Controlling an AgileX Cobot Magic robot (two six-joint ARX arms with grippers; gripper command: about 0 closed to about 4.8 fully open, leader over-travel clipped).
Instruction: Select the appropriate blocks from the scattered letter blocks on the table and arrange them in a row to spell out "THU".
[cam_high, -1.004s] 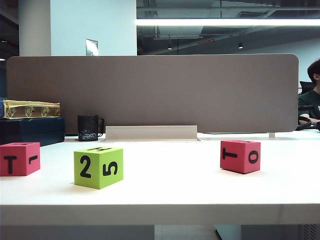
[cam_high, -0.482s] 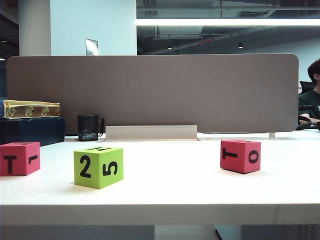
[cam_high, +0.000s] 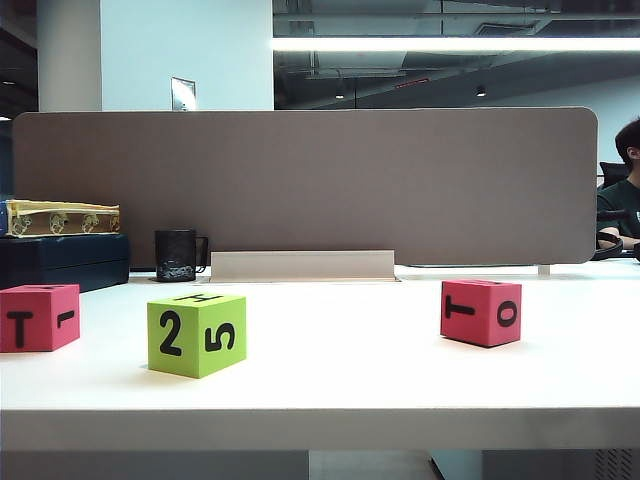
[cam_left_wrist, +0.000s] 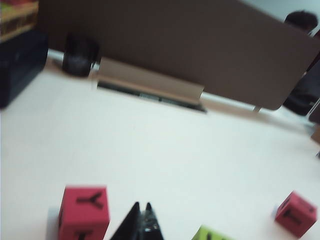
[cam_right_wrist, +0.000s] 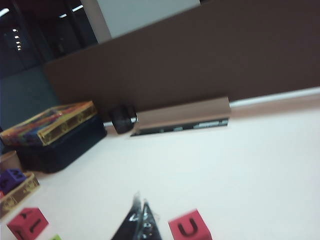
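Standing apart on the table (cam_high: 400, 380) are three blocks, none of them touched by a gripper. In the exterior view the left red block (cam_high: 38, 317) sits at the left edge and shows "T" and "1"; the green block (cam_high: 197, 333) is near it toward the front, showing "2" and "5"; the right red block (cam_high: 481, 312) sits well apart on the right, showing "T" and "0". Neither arm appears in that view.

The left gripper (cam_left_wrist: 141, 222) has its jaws pressed together to a point and grips nothing. It hangs above the table, aimed toward the beige divider panel (cam_high: 300, 185), with the left red block (cam_left_wrist: 83, 212) just beside its tip and the green block (cam_left_wrist: 212, 234) on the other side.

The right gripper (cam_right_wrist: 140, 220) is likewise pressed together and empty, tilted, raised over the table. The right red block (cam_right_wrist: 189, 226), its upper face marked "U", lies just beside its tip. A black mug (cam_high: 177, 255) stands at the divider's base.
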